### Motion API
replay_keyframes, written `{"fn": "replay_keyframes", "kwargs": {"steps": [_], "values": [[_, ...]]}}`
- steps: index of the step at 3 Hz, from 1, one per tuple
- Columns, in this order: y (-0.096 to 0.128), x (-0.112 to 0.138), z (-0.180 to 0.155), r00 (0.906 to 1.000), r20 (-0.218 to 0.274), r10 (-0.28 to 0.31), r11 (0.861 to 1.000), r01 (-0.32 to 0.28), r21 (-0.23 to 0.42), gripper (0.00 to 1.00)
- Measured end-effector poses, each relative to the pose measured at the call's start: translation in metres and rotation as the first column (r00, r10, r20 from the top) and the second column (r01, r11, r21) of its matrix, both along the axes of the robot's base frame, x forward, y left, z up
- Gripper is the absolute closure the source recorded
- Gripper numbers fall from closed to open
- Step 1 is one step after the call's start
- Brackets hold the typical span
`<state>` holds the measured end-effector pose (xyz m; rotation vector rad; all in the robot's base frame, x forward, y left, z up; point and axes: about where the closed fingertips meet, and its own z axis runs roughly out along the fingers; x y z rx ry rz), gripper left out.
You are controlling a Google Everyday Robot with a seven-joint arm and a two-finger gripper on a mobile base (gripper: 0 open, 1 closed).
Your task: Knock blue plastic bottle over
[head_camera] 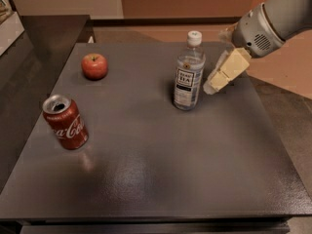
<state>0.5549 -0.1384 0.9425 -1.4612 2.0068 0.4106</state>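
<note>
The blue plastic bottle stands upright near the middle back of the dark table. It is clear with a white cap and a white and dark-blue label. My gripper comes in from the upper right on a grey arm. Its cream fingers point down and to the left, with the tips just right of the bottle at about label height, very close to it. I cannot tell whether they touch it.
A red Coca-Cola can stands open at the left front. A red apple lies at the back left. A dark counter adjoins the table's left side. The table's right edge borders a lower floor area.
</note>
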Motion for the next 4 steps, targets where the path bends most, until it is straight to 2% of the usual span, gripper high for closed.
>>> {"fn": "replay_keyframes", "kwargs": {"steps": [2,3,4], "values": [[0.031,-0.007,0.003,0.9971,0.018,0.075,0.993,-0.076,0.086,0.00],[0.040,-0.010,0.005,0.9953,0.026,0.093,0.990,-0.096,0.108,0.17],[0.045,-0.012,0.005,0.9940,0.032,0.105,0.987,-0.108,0.117,0.41]]}}
